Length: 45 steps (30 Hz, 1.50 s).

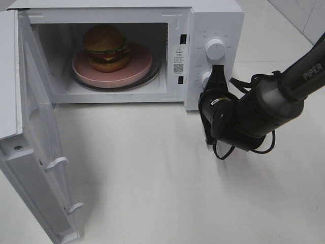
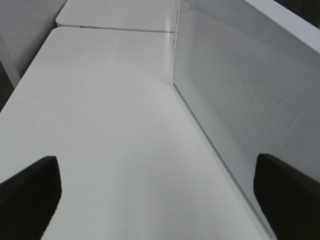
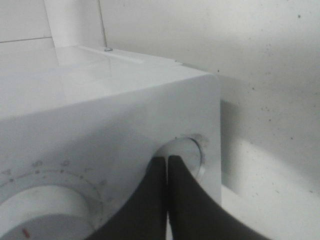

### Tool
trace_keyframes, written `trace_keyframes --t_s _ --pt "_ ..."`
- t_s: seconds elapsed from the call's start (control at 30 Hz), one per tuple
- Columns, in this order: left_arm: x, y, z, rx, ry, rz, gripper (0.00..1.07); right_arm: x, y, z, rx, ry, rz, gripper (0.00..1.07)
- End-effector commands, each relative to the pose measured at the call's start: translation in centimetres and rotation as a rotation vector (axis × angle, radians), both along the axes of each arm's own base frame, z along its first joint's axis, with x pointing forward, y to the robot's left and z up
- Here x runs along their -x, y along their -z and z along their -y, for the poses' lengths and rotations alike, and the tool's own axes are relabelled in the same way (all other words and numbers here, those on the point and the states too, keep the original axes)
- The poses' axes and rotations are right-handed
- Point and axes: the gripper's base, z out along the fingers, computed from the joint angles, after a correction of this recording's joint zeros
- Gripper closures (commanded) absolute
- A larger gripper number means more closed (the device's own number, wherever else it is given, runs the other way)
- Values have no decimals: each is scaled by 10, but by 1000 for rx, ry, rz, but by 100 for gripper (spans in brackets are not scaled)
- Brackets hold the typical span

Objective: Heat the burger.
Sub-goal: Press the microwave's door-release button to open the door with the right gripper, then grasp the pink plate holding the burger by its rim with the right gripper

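Where clenched against the lower dial (image 1: 205, 79) of the microwave (image 1: 218, 18) at the tabletop's far edge: right gripper (image 1: 217, 70), empty. Left of it, inside the cavity on a pink plate (image 1: 144, 65): burger (image 1: 105, 48). Door (image 1: 40, 152) wide open toward the near left corner, nearest the released left gripper (image 2: 157, 187); likely next to be shut.

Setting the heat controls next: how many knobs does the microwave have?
2. Both are on the control panel: the upper knob, and the lower knob just beneath it, partly covered by the shut right gripper. None seems hidden.
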Motion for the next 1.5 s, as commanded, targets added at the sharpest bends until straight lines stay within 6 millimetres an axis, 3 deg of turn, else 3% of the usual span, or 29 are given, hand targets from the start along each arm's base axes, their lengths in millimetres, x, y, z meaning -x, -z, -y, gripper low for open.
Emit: trace_keyframes --t_s 0.03,0.4,0.67,0.93,1.27,1.5 --pt "2 1 1 10 1 21 6 7 -11 -7 38 -97 0 107" --pt "2 1 1 10 1 21 6 27 -25 -4 176 -279 -97 107" --pt "2 1 1 10 1 21 6 52 -37 -6 445 -649 -210 107" --pt "2 1 1 10 1 21 6 64 -50 -9 685 -975 -179 106" --pt "2 1 1 10 1 21 6 82 -62 -11 795 -1270 -209 105" --pt "2 1 1 10 1 21 6 81 -77 -14 905 -1492 -267 105"
